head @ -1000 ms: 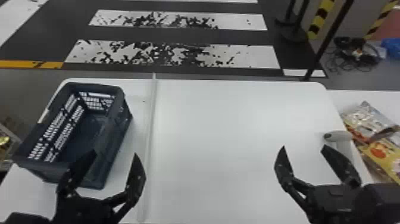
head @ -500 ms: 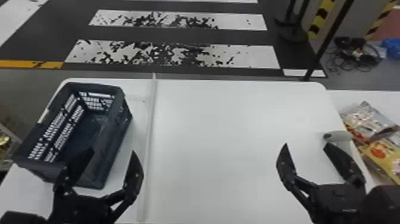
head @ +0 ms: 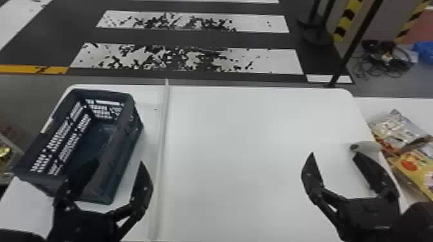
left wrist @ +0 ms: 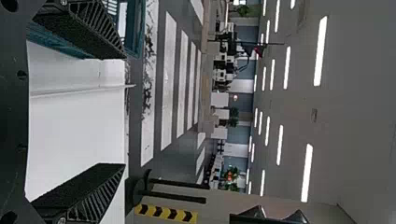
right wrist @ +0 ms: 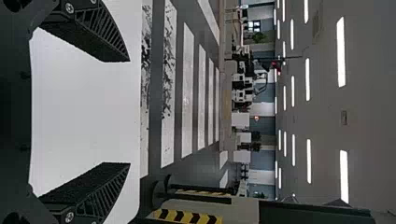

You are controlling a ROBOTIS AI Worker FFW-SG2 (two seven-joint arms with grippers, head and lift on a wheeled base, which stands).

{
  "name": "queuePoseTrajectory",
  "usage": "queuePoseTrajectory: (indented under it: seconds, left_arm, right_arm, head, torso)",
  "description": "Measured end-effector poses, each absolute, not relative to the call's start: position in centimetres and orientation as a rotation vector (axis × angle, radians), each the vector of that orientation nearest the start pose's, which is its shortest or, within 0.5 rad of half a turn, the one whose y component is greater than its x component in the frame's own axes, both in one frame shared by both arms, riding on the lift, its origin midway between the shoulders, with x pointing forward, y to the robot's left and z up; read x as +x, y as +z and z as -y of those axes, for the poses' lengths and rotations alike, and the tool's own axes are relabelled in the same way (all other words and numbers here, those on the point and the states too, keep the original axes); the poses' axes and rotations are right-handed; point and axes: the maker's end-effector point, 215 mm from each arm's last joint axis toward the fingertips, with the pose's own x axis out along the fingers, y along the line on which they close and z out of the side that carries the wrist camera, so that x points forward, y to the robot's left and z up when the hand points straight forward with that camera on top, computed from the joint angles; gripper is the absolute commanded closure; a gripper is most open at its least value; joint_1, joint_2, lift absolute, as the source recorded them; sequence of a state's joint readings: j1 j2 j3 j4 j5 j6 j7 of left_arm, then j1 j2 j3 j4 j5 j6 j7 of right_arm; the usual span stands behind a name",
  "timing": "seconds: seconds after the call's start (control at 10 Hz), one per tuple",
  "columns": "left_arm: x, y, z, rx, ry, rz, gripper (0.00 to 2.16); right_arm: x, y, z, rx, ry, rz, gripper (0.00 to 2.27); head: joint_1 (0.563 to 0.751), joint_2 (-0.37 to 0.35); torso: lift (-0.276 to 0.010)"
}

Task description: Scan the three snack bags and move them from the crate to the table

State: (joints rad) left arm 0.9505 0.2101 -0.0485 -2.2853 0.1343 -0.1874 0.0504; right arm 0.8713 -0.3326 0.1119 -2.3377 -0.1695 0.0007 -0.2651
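The dark blue crate (head: 137, 128) stands on the left of the white table (head: 245, 135), its bare bottom visible. My left gripper (head: 119, 162), also the gripper (left wrist: 124, 111) in the left wrist view, is open; one finger overlaps the crate's near part in the head view. My right gripper (head: 333, 154), likewise the gripper (right wrist: 129, 112) in the right wrist view, is open over the table's right part, nothing between its fingers. Past it lie a silver-and-red snack bag (head: 398, 128) and a yellow snack bag (head: 415, 167). A pale rounded device (head: 370, 146), perhaps the scanner, is beyond its right finger.
A thin pale strip (head: 163, 144) runs front to back across the table, right of the crate. Something shiny and golden (head: 4, 150) sits at the far left edge. Behind the table's right corner rises a dark pole (head: 354, 45).
My left gripper has shifted slightly left and my right gripper slightly up. Both stayed open; crate and bags have not moved.
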Motion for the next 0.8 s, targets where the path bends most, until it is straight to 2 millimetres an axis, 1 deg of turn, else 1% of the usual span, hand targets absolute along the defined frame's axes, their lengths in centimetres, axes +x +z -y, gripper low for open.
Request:
queuePoseTrajectory:
  seconds: [0.8]
  left_arm:
    - [31.83, -32.46, -21.93, -0.042, -0.102, -0.065, 0.04]
  right_arm:
    - [33.57, -33.12, 21.32, 0.013, 0.060, -0.134, 0.10]
  head:
    - [0.695, 0.010]
  torso:
    - [-0.062]
